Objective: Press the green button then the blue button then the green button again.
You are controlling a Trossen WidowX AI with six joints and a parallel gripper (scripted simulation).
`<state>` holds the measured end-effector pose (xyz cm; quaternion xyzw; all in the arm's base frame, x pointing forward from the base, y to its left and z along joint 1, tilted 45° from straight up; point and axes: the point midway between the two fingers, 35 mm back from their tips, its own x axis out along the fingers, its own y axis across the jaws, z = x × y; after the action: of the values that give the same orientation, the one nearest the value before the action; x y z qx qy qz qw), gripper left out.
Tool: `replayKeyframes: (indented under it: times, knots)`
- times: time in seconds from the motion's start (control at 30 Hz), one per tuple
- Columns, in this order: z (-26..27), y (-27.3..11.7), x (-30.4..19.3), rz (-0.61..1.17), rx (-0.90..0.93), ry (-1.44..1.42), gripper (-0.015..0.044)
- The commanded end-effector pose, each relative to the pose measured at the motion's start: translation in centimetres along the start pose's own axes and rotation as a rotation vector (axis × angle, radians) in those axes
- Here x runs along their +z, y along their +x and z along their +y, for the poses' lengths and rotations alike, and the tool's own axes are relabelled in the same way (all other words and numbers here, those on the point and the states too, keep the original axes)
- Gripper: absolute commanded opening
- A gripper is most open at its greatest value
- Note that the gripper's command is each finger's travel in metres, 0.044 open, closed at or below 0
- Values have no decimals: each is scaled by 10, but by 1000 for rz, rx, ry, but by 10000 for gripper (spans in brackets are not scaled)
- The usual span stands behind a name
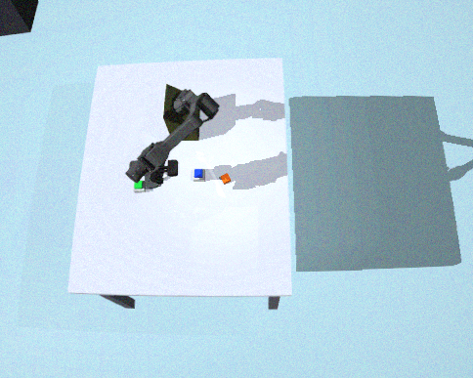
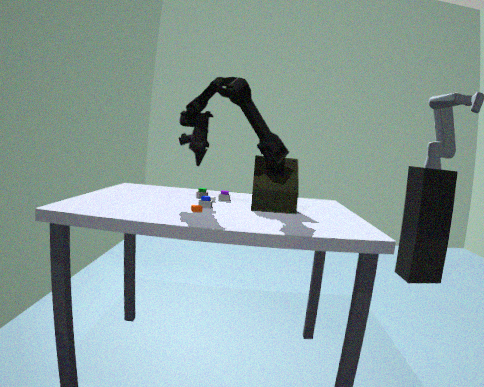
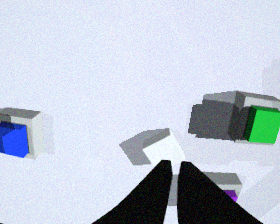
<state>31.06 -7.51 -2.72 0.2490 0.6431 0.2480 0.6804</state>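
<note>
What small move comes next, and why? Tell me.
Probably carry the shut pincer sideways toward the blue button. The exterior view shows the pincer raised well above the table, and the green button sits off to one side in the wrist view.
</note>
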Motion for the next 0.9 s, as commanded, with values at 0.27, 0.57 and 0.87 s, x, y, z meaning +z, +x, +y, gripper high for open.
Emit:
replayKeyframes:
  times: [0.27, 0.57, 0.87]
  knots:
    - [149, 6, -53, 11, 63, 30, 20]
    - [151, 17, -53, 11, 63, 30, 20]
    - [155, 68, -55, 11, 68, 30, 20]
